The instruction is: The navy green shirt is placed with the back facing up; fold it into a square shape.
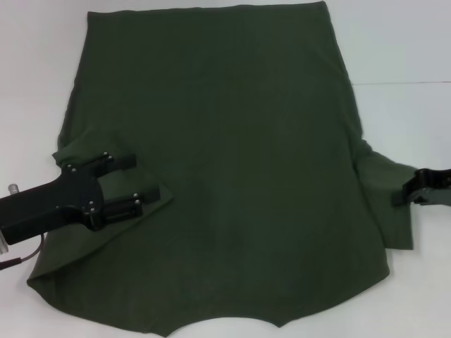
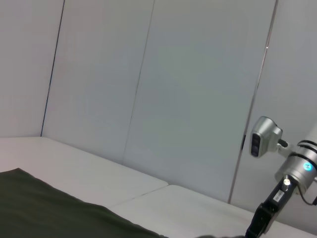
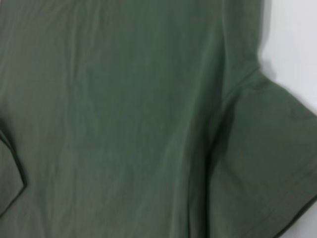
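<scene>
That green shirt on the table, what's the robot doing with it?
It is folding the shirt, which lies spread plain side up on the white table. The left gripper, fingers apart, is over the left sleeve, which is already turned in onto the body. The right gripper sits at the edge of the right sleeve, which is still spread outward. No square yet.

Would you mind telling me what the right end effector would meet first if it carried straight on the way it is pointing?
Probably the navy green shirt: the right end effector points toward its spread sleeve, right at the tips. Height above the cloth is unclear.
</scene>
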